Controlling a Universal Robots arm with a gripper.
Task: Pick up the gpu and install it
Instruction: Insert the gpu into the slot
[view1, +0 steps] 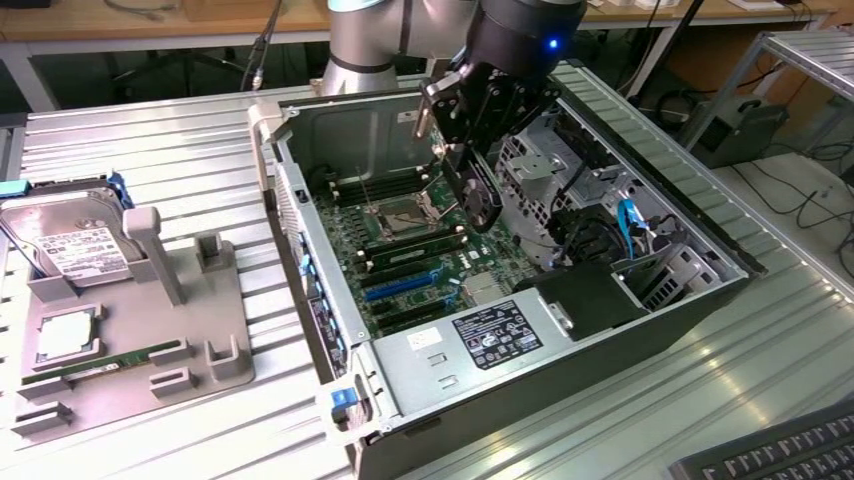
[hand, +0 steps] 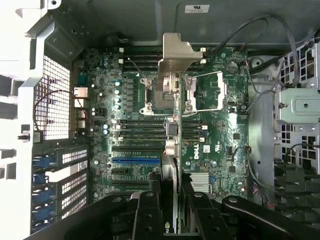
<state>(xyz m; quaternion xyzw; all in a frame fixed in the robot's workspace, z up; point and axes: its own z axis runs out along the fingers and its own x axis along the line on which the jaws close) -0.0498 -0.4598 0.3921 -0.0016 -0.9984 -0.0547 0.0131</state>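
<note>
The gpu (view1: 479, 195), a thin black card, hangs on edge from my gripper (view1: 467, 150), which is shut on its upper edge. It hovers over the motherboard (view1: 414, 255) inside the open computer case (view1: 694, 255), above the CPU socket area. In the wrist view the gpu (hand: 171, 150) appears edge-on between my fingers (hand: 150, 210), with its silvery metal bracket (hand: 176, 55) at the far end. The blue expansion slot (hand: 135, 161) lies on the board beside the card's line, apart from it.
A grey holder tray (view1: 200, 340) at the exterior view's left carries a silver hard drive (view1: 74, 245), a small square CPU (view1: 64, 335) and a green memory stick (view1: 114, 360). The power supply (view1: 494, 335), the drive cage (view1: 534, 160) and cables (view1: 627, 225) crowd the case interior.
</note>
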